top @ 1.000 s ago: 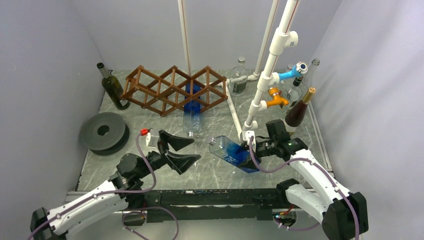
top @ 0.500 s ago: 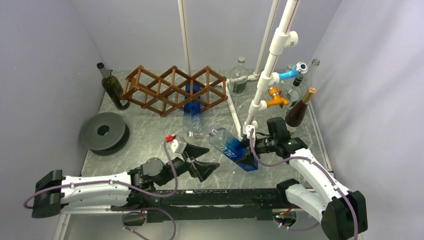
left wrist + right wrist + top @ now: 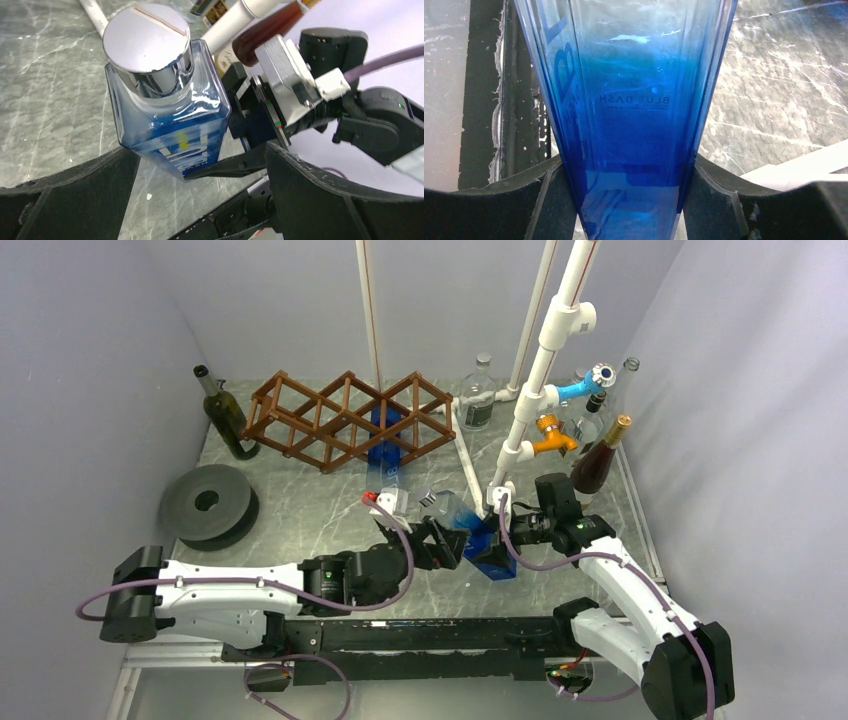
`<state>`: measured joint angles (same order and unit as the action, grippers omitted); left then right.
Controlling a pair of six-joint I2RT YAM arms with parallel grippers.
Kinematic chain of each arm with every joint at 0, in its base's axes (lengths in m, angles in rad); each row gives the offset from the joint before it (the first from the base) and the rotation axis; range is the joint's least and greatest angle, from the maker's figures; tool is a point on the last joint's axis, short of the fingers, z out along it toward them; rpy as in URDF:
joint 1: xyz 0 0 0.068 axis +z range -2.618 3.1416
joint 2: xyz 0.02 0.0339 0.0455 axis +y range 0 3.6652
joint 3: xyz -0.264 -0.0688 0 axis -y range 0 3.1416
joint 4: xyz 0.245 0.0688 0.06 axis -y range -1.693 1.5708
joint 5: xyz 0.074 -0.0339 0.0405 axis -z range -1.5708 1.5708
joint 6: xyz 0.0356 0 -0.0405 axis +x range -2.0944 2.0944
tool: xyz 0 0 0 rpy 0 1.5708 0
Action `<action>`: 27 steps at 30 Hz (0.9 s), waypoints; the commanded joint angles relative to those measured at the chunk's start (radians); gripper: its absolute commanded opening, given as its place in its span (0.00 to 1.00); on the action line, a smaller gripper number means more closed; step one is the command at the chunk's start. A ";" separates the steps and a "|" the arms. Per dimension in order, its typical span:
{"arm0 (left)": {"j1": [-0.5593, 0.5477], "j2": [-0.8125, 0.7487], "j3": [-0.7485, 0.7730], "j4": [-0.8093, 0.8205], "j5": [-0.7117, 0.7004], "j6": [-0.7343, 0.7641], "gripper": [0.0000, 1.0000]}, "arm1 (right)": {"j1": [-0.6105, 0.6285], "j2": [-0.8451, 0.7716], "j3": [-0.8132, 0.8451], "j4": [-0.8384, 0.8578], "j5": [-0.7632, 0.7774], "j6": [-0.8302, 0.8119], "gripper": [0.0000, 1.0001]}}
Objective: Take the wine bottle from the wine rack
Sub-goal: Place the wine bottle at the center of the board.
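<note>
The wine rack (image 3: 330, 420), a brown wooden lattice, stands at the back with one blue bottle (image 3: 386, 445) lying in a cell, neck toward me. A second blue square bottle (image 3: 462, 521) with a silver cap (image 3: 147, 35) is off the rack, held tilted above the table. My right gripper (image 3: 492, 548) is shut on its base, and the pads (image 3: 556, 200) press both sides of the blue glass (image 3: 629, 100). My left gripper (image 3: 445, 540) is open at the cap end; its fingers (image 3: 310, 195) stand wide on either side of the bottle (image 3: 165, 120) without touching it.
A green bottle (image 3: 225, 415) stands left of the rack and a grey spool (image 3: 208, 503) lies at the left. A white pipe frame with taps (image 3: 540, 390), a clear bottle (image 3: 478, 395) and a dark red bottle (image 3: 597, 462) stand at the back right.
My left arm has swept right from the front left and brought its open jaws around the cap end of the held bottle. The right gripper has kept its hold, the bottle shifting slightly.
</note>
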<state>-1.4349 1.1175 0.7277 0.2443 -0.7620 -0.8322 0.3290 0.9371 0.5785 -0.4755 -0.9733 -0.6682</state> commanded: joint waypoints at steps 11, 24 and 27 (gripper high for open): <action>-0.014 0.148 0.298 -0.551 -0.324 -0.398 0.99 | -0.004 -0.018 0.050 0.101 -0.088 0.004 0.00; 0.063 0.135 0.271 -0.388 -0.252 -0.362 0.94 | -0.004 -0.017 0.049 0.092 -0.099 -0.011 0.00; 0.077 0.145 0.268 -0.350 -0.233 -0.349 0.92 | -0.004 -0.016 0.050 0.091 -0.100 -0.013 0.00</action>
<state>-1.3769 1.2625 0.9844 -0.1944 -1.0088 -1.2095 0.3279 0.9371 0.5785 -0.4698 -0.9703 -0.6701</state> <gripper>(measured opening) 0.935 0.643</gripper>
